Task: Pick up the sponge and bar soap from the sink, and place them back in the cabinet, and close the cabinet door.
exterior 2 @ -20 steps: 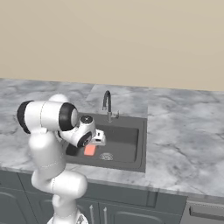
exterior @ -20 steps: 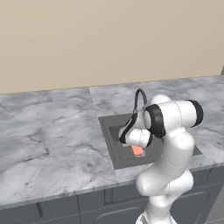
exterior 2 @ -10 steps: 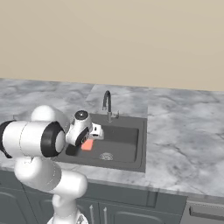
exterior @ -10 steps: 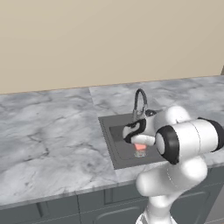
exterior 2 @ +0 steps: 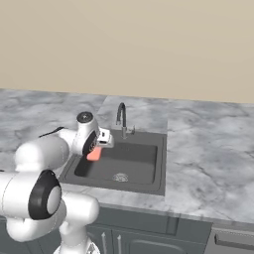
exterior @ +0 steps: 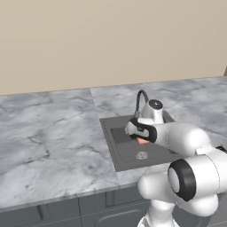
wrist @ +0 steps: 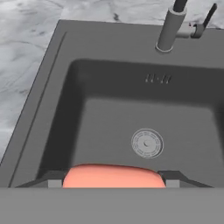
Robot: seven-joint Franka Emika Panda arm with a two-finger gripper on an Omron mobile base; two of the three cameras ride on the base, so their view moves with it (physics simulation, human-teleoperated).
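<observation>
Gripping the pink soap (wrist: 113, 176) between its two fingers, one at each end of the bar, the robot's claw (wrist: 114, 178) hangs above the sink (wrist: 52, 127), its jaws partly closed on the bar. Both base cameras show the soap (exterior 2: 94, 154) clear of the basin floor, at the sink's near-left side. Below lie the round drain (wrist: 147, 143) and, at the back edge, the faucet (exterior 2: 121, 118). Grey marble countertop (exterior: 48, 142) surrounds the basin.

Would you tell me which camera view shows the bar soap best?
The hand view: the bar soap spans its bottom edge between the jaws, above the sink. Both base views give a small pink patch beside the wrist, half hidden in the left one, clearer in the right.
</observation>
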